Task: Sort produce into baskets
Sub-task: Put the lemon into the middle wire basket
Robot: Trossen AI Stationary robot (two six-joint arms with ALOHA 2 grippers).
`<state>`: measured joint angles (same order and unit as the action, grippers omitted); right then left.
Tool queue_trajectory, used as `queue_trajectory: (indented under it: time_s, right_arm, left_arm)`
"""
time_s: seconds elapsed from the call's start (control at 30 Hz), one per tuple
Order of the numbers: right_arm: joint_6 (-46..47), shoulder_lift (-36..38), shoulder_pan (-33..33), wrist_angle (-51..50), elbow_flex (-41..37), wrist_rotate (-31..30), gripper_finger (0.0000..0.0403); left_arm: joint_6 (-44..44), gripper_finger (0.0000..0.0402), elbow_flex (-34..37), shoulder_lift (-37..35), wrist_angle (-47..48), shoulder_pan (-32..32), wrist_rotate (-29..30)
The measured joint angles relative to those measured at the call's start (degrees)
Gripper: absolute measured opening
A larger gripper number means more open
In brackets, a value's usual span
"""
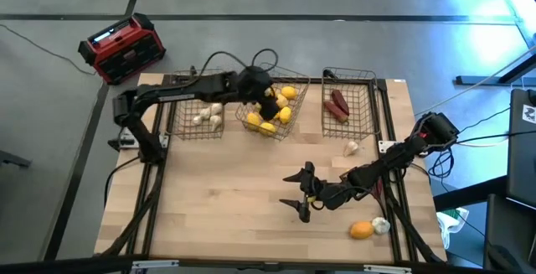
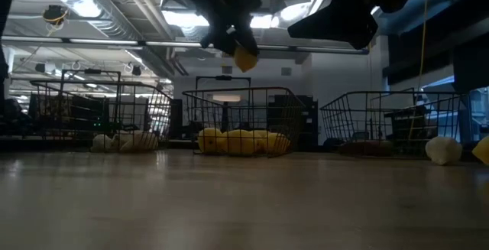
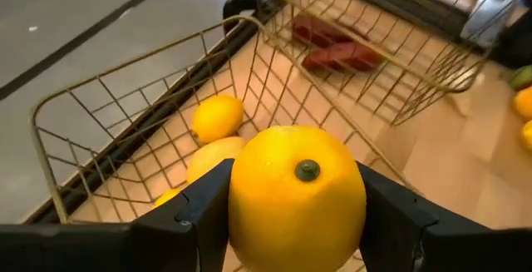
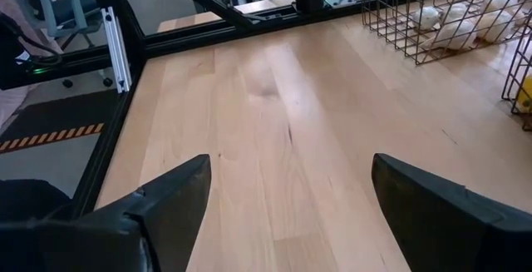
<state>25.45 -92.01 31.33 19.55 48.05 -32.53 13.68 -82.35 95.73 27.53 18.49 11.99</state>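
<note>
Your left gripper (image 3: 295, 214) is clamped on a lemon (image 3: 297, 195), one finger on each side, stem end facing the wrist camera. It hangs right over the middle basket (image 1: 270, 111), which I'll use as the landmark. Straight below the held lemon sit the other lemons (image 2: 238, 141) already in that basket, so the coming move looks like a plain drop: the target lies directly under the claw, no sideways travel needed. I can't quite tell how high above the rim it is; the low view only shows it well clear.

To the left of the middle basket is the basket with white bulbs (image 1: 208, 116); to its right, the basket with dark red pieces (image 1: 337, 104).

Your right gripper (image 1: 303, 192) is spread wide and empty, hovering over bare wood well in front of the middle basket. It's the nearer arm for what's left: a loose white bulb (image 1: 352, 147) in front of the right-hand basket, and an orange piece (image 1: 361, 230) with another bulb (image 1: 381, 224) touching it near the front edge.
</note>
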Motion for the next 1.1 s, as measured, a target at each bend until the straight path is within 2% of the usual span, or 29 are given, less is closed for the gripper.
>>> queue_trajectory:
  time_s: [0.17,0.33,0.57,0.87,1.1]
  right_arm:
    - [-0.10,0.00,0.00,-0.06,0.00,0.00,0.0331]
    - [-0.17,0.00,0.00,-0.15,0.00,0.00,0.0331]
    - [-0.20,0.00,0.00,-0.54,0.00,-0.02,0.0331]
    - [-0.11,-0.02,-0.02,-1.25,0.00,-0.02,0.0330]
    - [0.10,-0.02,-0.35,-1.40,0.00,-0.02,0.0330]
  left_arm:
    - [-1.90,0.0196,-9.82,6.05,6.38,1.93,0.07]
    - [-2.75,0.0196,-14.86,10.86,7.11,4.54,0.02]
    - [-2.67,0.0213,-14.99,16.27,3.53,8.05,0.20]
    - [0.14,0.0209,-14.94,23.67,9.59,11.19,0.07]
    - [0.27,0.0219,-14.94,26.16,9.13,10.78,0.02]
